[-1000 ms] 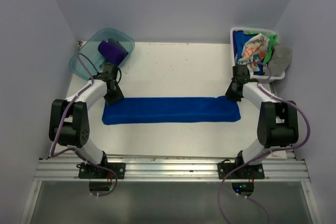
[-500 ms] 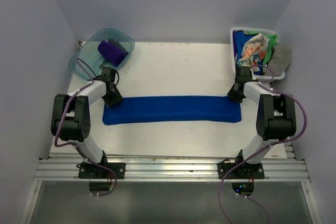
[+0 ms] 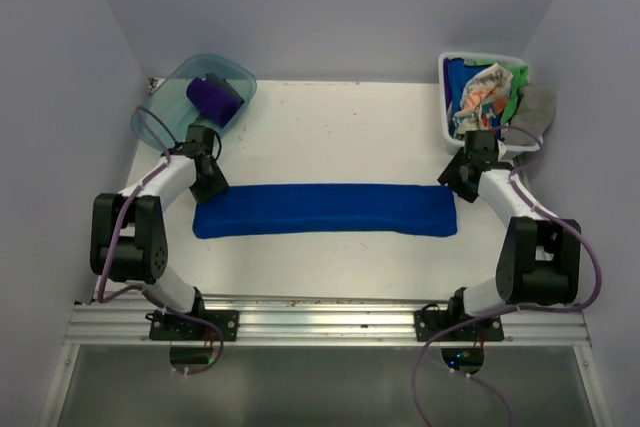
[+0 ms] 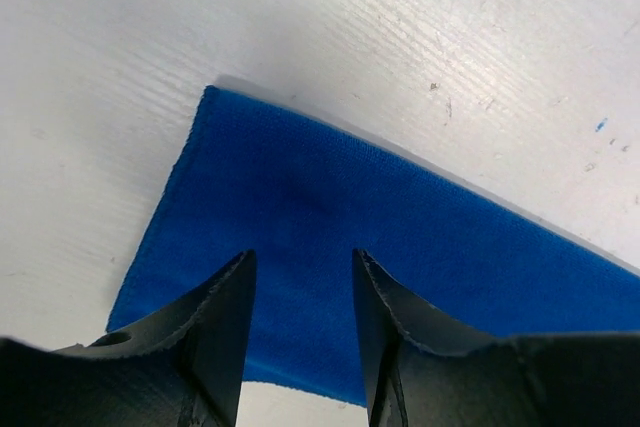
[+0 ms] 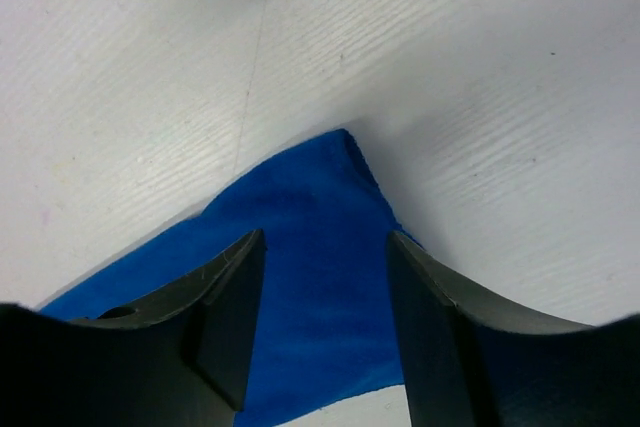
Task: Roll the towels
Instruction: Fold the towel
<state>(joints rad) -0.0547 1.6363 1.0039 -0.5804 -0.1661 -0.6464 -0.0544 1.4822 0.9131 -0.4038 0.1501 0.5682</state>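
Blue towel (image 3: 325, 210) is laid flat as a long strip across the worktop (image 3: 330, 122), rolling not started yet. Left end effector (image 4: 300, 265) and right end effector (image 5: 325, 239) are held open, empty, over its ends. Next, one end likely needs to be pinched and curled inward.

Teal tub (image 3: 160, 113), white basket (image 3: 485, 56)

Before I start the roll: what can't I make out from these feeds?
Top view: whatever lies lower in the white basket, buried under the cream printed towel.
Top view: fingertips of the left gripper and right gripper, under their own wrists.
Left wrist view: the blue towel's far length, cut by the right edge.
Right wrist view: its near edge, mostly behind the fingers.
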